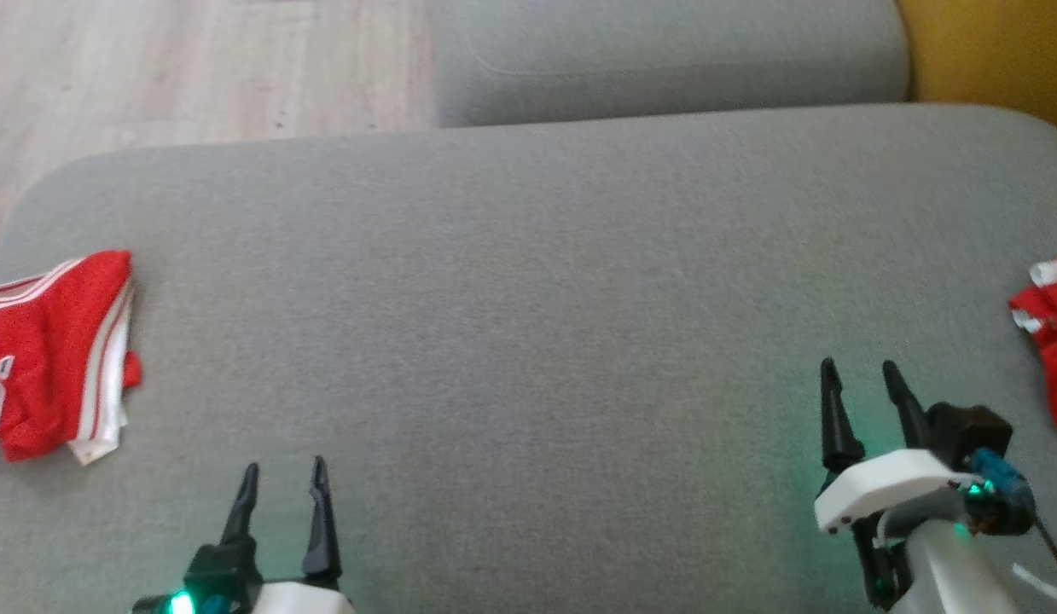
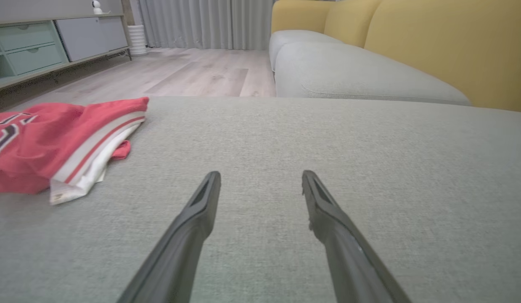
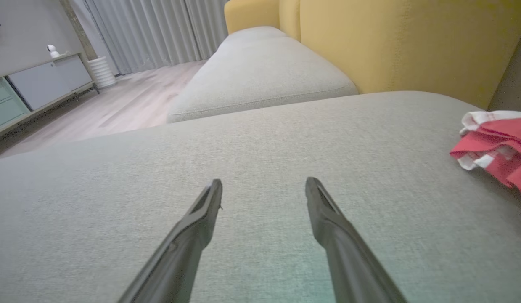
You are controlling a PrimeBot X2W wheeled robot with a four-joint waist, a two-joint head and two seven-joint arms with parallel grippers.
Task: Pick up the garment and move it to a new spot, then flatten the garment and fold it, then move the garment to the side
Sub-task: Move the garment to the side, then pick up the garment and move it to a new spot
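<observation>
Cloth is what I am handling here. A red jersey-style garment (image 1: 50, 350) with white-and-red striped trim lies at the left edge of the wide grey woven sofa cushion (image 1: 528, 256). It is gathered into a rough, compact fold. A white hem corner sticks out toward me, and part of a dark-and-white printed mark shows on its left side.

A red and white cloth bundle (image 1: 1048, 341) lies crumpled at the cushion's far right edge. I cannot tell whether it is a separate garment, or which of the two the task wants next.

I judge the fabric to be light, thin and limp, perhaps a little slick, as sportswear often is. It has no stiffness, so it should sag and open out once lifted. Nothing about it looks fragile.

The striped hem looks like the best place to pinch, taking every layer at once if the fold is to survive a move. The crumpled bundle would need two separate corners, one for each claw.

My left claw (image 1: 286, 465) is released. Its two dark fingers are spread and hold nothing, low over bare cushion to the right of the folded garment and apart from it. My right claw (image 1: 858, 364) is equally spread and empty. It is near the crumpled bundle but not touching it.
</observation>
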